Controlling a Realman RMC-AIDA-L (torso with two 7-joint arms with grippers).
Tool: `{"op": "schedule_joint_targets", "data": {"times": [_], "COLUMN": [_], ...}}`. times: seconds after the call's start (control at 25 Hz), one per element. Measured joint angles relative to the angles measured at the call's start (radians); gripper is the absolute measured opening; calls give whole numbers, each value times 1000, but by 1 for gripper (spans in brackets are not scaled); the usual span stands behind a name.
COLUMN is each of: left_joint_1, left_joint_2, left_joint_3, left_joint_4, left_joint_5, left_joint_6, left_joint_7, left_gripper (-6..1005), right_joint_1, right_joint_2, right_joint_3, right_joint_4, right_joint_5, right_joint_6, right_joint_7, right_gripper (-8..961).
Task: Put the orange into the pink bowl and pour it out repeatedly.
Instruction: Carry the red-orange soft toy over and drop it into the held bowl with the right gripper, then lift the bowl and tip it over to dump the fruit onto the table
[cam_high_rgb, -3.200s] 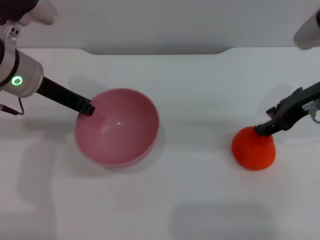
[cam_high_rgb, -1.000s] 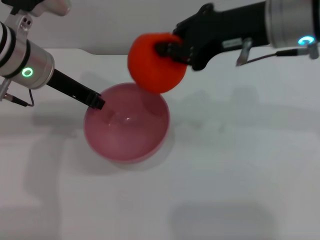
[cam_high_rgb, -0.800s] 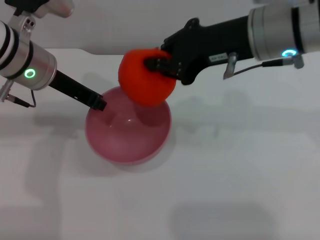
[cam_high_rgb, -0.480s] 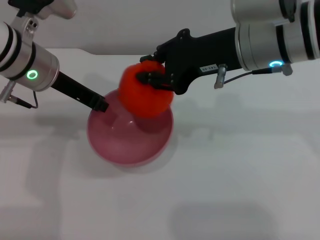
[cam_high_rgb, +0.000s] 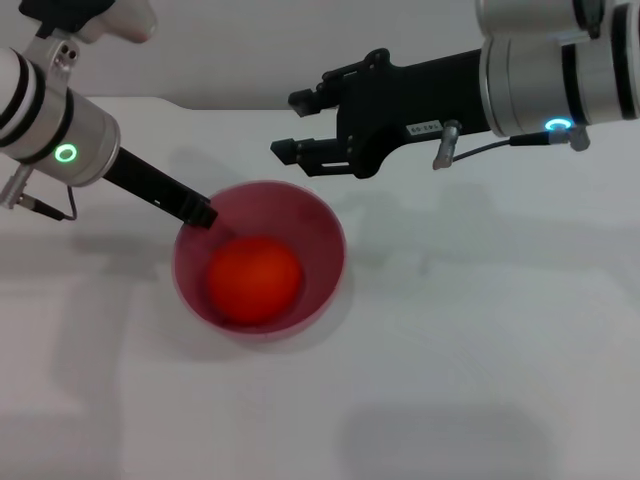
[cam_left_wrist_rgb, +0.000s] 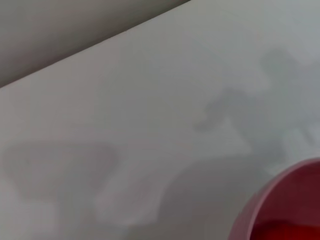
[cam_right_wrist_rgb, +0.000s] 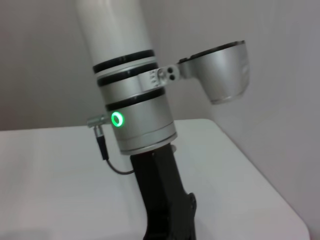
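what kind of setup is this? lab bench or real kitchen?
Looks like a lab test bench, not a kitchen: a plain white table against a blank wall, holding only a pink bowl with an orange in it, and two robot arms above.

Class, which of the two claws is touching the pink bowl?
The left claw, on the bowl's rim; the right claw hovers open above.

R claw (cam_high_rgb: 293, 124) spread (hovering); L claw (cam_high_rgb: 200, 213) low, grip unclear.
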Motion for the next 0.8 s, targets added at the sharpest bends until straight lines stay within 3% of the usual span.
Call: {"op": "schedule_joint_targets", "data": {"times": [0.28, 0.4, 0.48, 0.6, 0.68, 0.8], "left_joint_1": [2, 1, -2, -2, 4, 22], "left_joint_2": [0, -1, -2, -3, -4, -4], "left_joint_3": [8, 21, 47, 95, 143, 240], "left_joint_4": [1, -2, -2, -2, -2, 4], "left_joint_5": [0, -1, -4, -15, -23, -21], "left_joint_6": [-15, -36, -64, -129, -192, -292], "left_joint_7": [0, 0, 5, 14, 21, 28], "left_gripper": [46, 46, 46, 46, 46, 45], "right_joint_1": [-42, -95, -135, -207, -234, -257], "right_joint_2": [3, 0, -3, -4, -8, -10], "right_joint_3": [32, 69, 93, 136, 147, 168], "right_joint_4": [-5, 55, 116, 289, 427, 606], "right_joint_5": [43, 182, 336, 761, 1054, 1358], "right_joint_6": [66, 152, 200, 216, 148, 12], "right_joint_7": [-38, -169, -301, -677, -933, -1178], "right_gripper": [522, 523, 523, 522, 521, 521]}}
